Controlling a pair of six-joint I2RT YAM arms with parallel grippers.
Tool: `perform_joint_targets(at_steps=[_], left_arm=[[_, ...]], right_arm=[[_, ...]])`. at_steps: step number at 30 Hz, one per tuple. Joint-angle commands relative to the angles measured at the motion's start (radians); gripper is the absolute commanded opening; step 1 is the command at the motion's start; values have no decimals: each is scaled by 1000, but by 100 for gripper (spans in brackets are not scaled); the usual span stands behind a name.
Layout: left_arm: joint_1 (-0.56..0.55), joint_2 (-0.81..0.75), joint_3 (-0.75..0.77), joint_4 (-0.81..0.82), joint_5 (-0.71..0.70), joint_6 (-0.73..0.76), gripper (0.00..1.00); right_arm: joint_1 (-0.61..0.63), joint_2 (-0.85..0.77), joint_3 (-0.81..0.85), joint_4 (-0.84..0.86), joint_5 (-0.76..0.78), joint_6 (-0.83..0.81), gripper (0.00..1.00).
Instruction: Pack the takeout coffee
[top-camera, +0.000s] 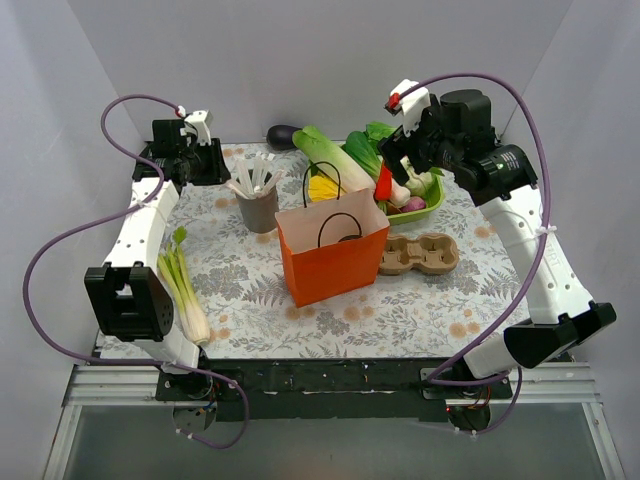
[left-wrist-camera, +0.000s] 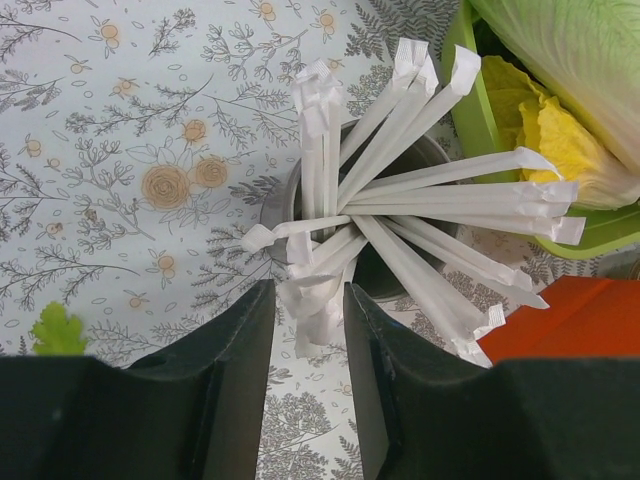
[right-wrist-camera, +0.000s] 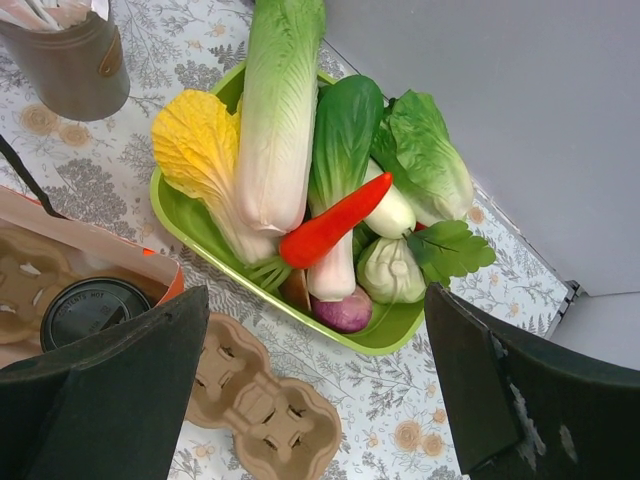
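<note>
The takeout coffee (right-wrist-camera: 92, 308) shows only its round black lid, down inside the orange paper bag (top-camera: 330, 255) beside a brown pulp carrier; the top view shows a bit of it. My right gripper (right-wrist-camera: 315, 300) hangs wide open and empty above the green vegetable tray (right-wrist-camera: 185, 222) and a second brown pulp tray (right-wrist-camera: 262, 410), and it stands at the back right (top-camera: 408, 165). My left gripper (left-wrist-camera: 308, 295) hovers at the grey cup of white sticks (left-wrist-camera: 400, 180). Its jaws stand a narrow gap apart, with crumpled stick ends (left-wrist-camera: 312, 300) between the tips.
The green tray holds cabbage, a red chilli, a bok choy, greens and an onion. A bunch of celery lies at the left edge, an aubergine (top-camera: 283, 134) at the back. The bag's black handles (top-camera: 338, 225) stand up. White walls close three sides.
</note>
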Motion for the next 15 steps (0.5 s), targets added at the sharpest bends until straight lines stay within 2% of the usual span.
perform_joint_targets(at_steps=[1, 8, 12, 15], left_arm=[[6, 6, 49, 34, 43, 5, 31], [6, 16, 62, 34, 83, -4, 15], [6, 5, 71, 35, 97, 4, 1], [6, -39, 74, 63, 135, 16, 0]], right_arm=[[-5, -11, -3, 42, -13, 17, 95], [-7, -2, -5, 44, -20, 22, 95], [-9, 3, -6, 48, -25, 23, 95], [-9, 9, -2, 53, -28, 26, 95]])
